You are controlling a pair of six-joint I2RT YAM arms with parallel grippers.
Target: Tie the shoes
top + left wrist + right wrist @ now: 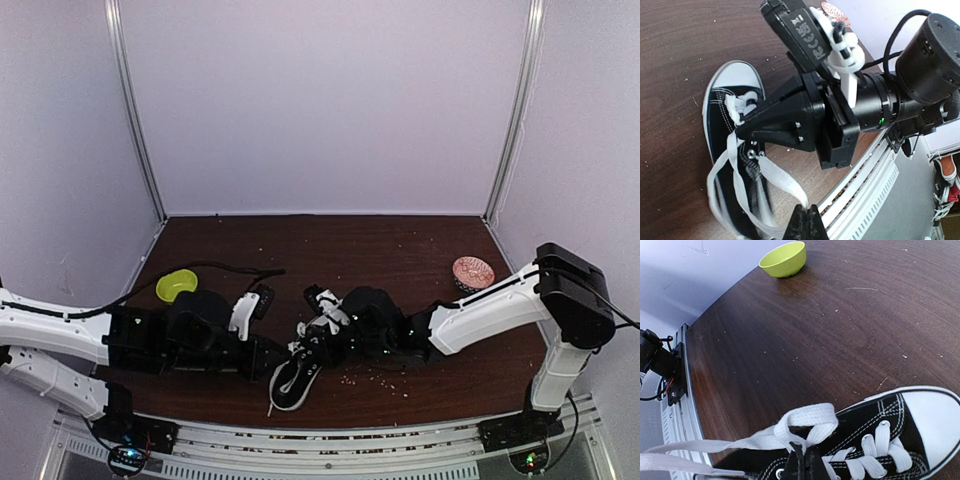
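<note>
Crumbs (378, 376) speckle the dark table (400, 250) between pale walls (320, 100); left fingers (795, 228) and right fingers (797, 465) pinch the sneaker's (295, 385) laces (807, 422).

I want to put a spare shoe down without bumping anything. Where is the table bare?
Barest: the far strip of table along the back wall, between the green bowl and the patterned bowl. Crowded: the near middle, where the left arm and right arm meet over the sneaker with its laces pulled out.
</note>
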